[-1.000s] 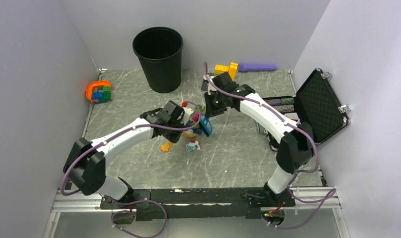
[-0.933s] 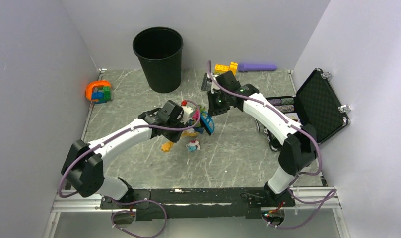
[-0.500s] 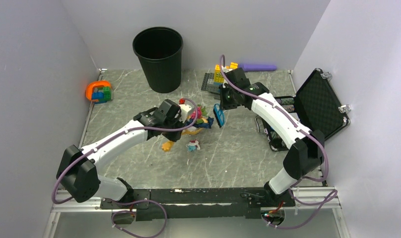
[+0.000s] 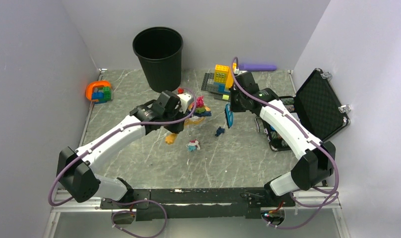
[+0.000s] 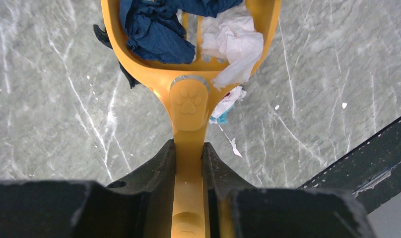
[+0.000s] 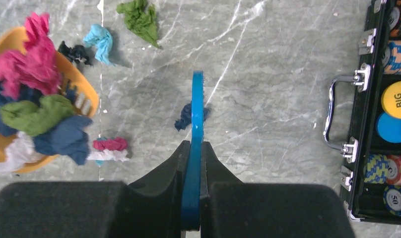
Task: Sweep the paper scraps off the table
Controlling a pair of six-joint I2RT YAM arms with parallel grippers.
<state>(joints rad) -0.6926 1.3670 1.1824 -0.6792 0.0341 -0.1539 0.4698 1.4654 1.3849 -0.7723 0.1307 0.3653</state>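
Observation:
My left gripper (image 5: 188, 146) is shut on the handle of a yellow scoop (image 5: 188, 99), held off the table (image 4: 238, 153) near mid-left (image 4: 176, 116). The scoop carries navy, white, pink and green paper scraps (image 6: 34, 99), which also show in the top view (image 4: 201, 106). My right gripper (image 6: 193, 146) is shut on a flat blue sweeper (image 6: 196, 99), held on edge to the right of the scoop (image 4: 228, 115). Loose scraps lie on the table: a navy one (image 4: 219, 131) under the sweeper, a red-white one (image 4: 192, 145), and green (image 6: 139, 20) and teal (image 6: 101, 42) ones.
A black bin (image 4: 158, 57) stands at the back. A dark baseplate with stacked bricks (image 4: 218, 79) and a purple object (image 4: 258, 66) lie back right. An open black case with poker chips (image 4: 312, 106) is at the right edge. An orange holder with bricks (image 4: 99, 91) is far left.

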